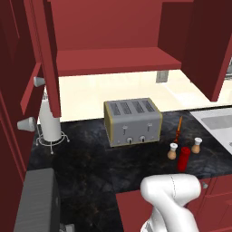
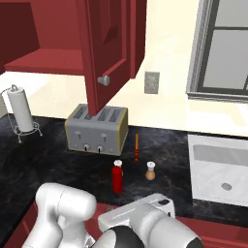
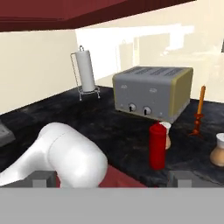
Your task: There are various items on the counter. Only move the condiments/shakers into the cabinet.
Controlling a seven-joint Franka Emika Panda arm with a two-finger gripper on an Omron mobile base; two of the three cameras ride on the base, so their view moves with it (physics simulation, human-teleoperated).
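Hand (image 3: 112, 179) spread wide, holding nothing, low at near desk edge. Red bottle (image 1: 184, 159) upright on black desk (image 1: 90, 158) betw. two tan shakers (image 1: 172, 152) (image 1: 196, 145); orange candle (image 1: 179, 128) just behind, toaster (image 1: 132, 121) further left. Cabinet (image 1: 113, 61) above, doors open.

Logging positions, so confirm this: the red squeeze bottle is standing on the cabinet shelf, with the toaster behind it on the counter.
Wrong: the red squeeze bottle stands on the counter, not the cabinet shelf. The toaster is indeed behind it on the counter. The left base view shows this.
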